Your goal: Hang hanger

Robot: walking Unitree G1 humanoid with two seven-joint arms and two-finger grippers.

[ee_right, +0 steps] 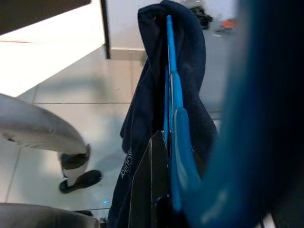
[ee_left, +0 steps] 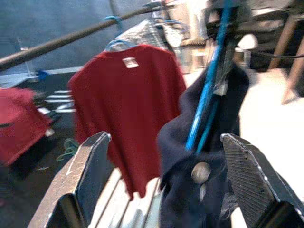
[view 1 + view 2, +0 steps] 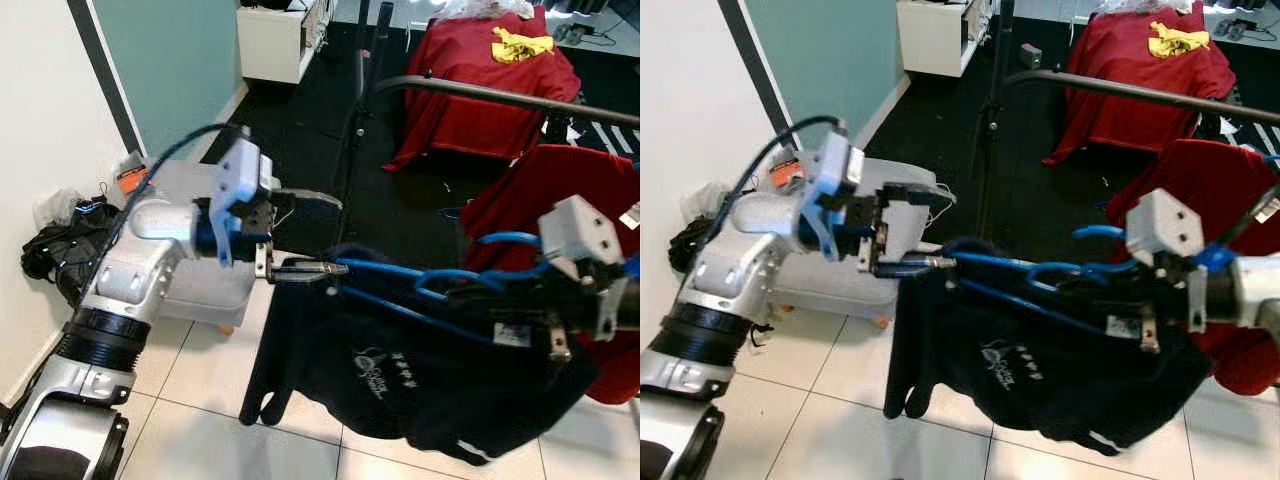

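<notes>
White floor tiles (image 3: 200,420) give way to dark carpet further in, and over that seam the robot carries a blue hanger (image 3: 400,285) with a navy garment (image 3: 400,370) draped on it. Nearest to me, the right gripper (image 3: 500,305) is clamped on the hanger near its hook end, the blue hook curling just above its fingers. Across from it, the left gripper (image 3: 295,270) meets the hanger's far shoulder tip; its wrist camera shows the fingers (image 2: 85,175) spread wide, the hanger between them but not pinched, so it seems to steady rather than hold. The navy cloth sags below both grippers.

Just beyond the right gripper hangs a red shirt (image 3: 560,190) already on the dark rail (image 3: 500,97), which runs above and behind the hanger. Further back, a red cloth (image 3: 480,80) covers some furniture, with a yellow rag (image 3: 520,43) on top.

My guess: the garment is mounted and lifted, but the hook isn't over the rail yet. Raising and hooking remain.
</notes>
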